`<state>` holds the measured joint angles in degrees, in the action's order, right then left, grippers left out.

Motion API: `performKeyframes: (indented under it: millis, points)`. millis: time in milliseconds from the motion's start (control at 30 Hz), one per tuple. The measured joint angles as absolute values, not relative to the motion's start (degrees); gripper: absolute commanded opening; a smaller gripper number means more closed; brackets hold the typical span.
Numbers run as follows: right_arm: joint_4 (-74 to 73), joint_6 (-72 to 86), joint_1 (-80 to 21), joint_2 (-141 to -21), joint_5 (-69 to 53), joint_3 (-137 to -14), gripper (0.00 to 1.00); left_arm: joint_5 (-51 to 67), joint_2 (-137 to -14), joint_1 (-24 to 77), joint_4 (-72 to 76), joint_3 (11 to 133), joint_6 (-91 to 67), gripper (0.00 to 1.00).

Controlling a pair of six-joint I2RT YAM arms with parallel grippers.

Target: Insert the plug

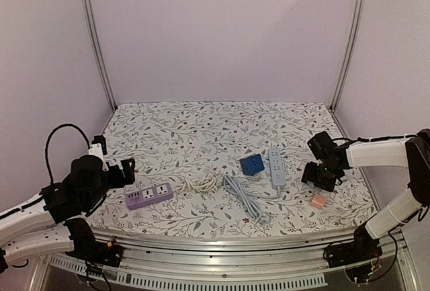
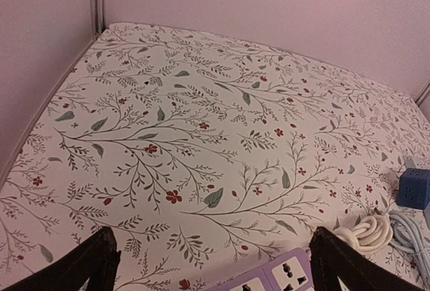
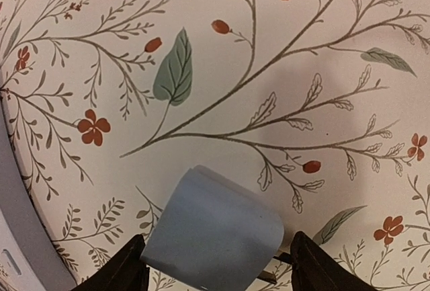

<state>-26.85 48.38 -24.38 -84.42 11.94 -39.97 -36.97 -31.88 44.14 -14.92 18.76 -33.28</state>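
Right gripper (image 3: 218, 245) is closing on the plug (image 3: 213, 227) (prongs mostly hidden); square it over the grey strip (image 1: 275, 167) before pressing. Left gripper (image 2: 211, 238) hangs spread, empty.

Floral table (image 1: 201, 130) holds purple strip (image 1: 148, 196), white cord (image 1: 201, 183), blue cube (image 1: 252, 164), grey strip (image 1: 276, 167) — pink block (image 1: 318, 201).

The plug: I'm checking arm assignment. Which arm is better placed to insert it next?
Right. The right gripper is closing on the grey-blue plug, close to the grey power strip; the left gripper is open and empty by the purple power strip.
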Motion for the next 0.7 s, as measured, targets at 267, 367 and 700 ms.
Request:
performKeyframes:
  millis: [267,367,700]
  points:
    - [-26.46,48.14,-24.38,-85.84,12.40,-40.71,0.63,-37.47,-31.88,44.40,-14.94,18.76,-33.30,1.00]
    - [-26.26,47.97,-24.38,-85.93,12.53,-40.77,0.58,-37.78,-31.88,44.49,-14.94,18.76,-33.30,1.00]
    - [-25.06,47.29,-24.38,-85.84,12.51,-40.77,0.54,-38.00,-31.90,44.77,-14.96,18.76,-33.30,1.00]
